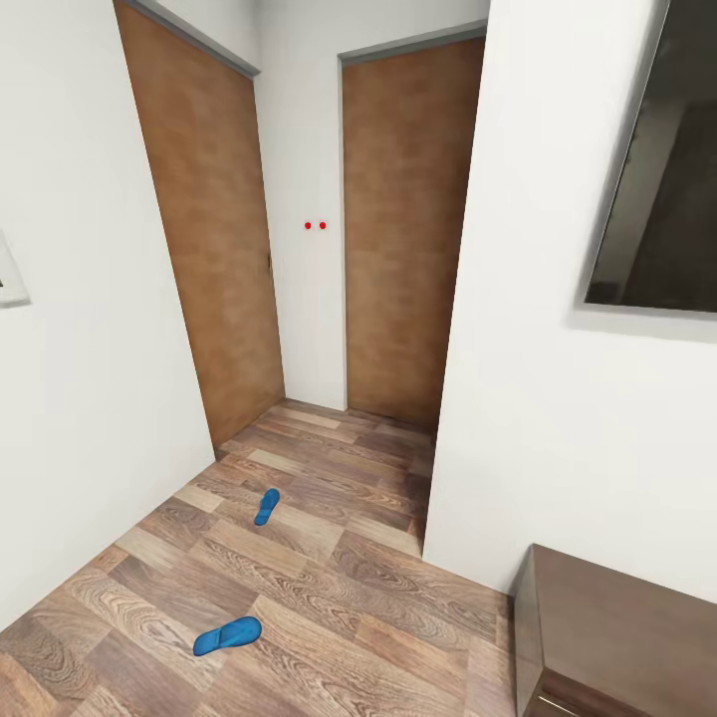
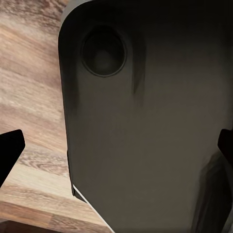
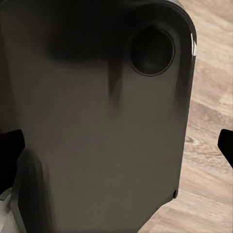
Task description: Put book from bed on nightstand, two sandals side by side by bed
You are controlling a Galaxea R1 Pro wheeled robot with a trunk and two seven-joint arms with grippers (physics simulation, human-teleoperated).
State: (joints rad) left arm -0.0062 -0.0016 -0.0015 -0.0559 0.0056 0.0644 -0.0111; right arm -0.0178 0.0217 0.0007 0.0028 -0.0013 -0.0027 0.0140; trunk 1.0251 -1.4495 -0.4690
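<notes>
Two bright blue sandals lie apart on the wooden floor in the head view: one sandal (image 1: 227, 634) close to me at the lower left, the other sandal (image 1: 266, 506) farther off toward the doors. The book, the bed and the nightstand are out of view. In the left wrist view my left gripper (image 2: 116, 148) is open, its black fingertips (image 2: 9, 151) at the picture's edges, with a dark panel of my own body (image 2: 145, 121) behind. My right gripper (image 3: 116, 148) is open in the same way, with nothing between its fingertips (image 3: 10, 145).
Two brown doors (image 1: 214, 239) (image 1: 408, 229) close the end of a narrow hallway. A white wall corner (image 1: 448, 418) juts out on the right, carrying a dark framed panel (image 1: 657, 169). A dark brown wooden piece of furniture (image 1: 617, 637) stands at the lower right.
</notes>
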